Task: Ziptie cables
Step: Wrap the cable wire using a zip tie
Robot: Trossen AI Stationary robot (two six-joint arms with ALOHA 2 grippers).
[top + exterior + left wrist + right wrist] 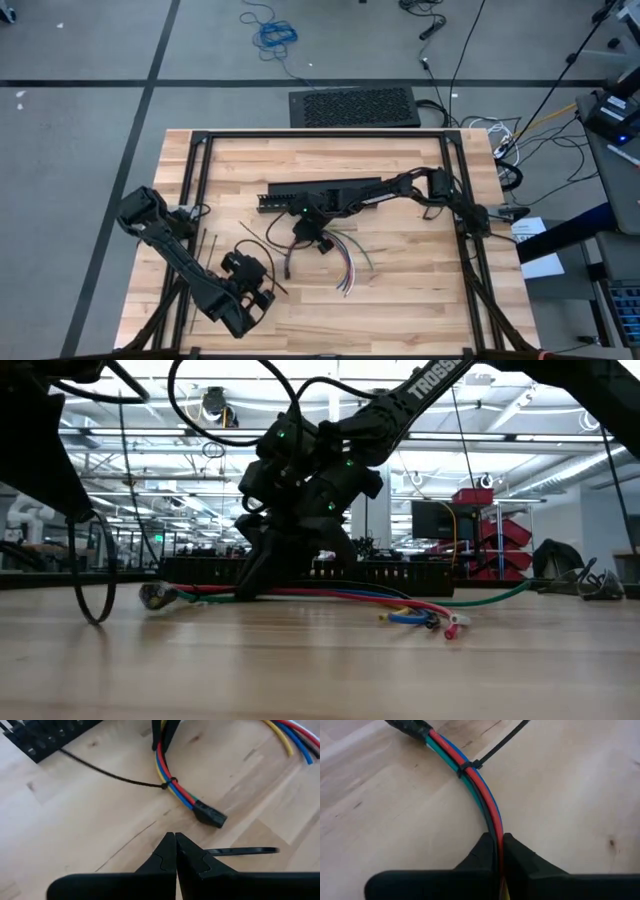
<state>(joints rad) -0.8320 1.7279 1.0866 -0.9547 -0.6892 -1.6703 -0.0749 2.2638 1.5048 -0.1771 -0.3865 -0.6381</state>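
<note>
Several coloured cables (pixel 487 800) bundled, cinched by black ziptie (pixel 470 766)

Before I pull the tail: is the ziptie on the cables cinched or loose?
Cinched: the ziptie hugs the cables with no slack loop, tail trailing free.

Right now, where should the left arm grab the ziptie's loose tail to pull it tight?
Probably near the tail's free end, from above. The ziptie already circles the cables, and its tail sticks up off the table, pointing away from the right end effector pinning the bundle.
</note>
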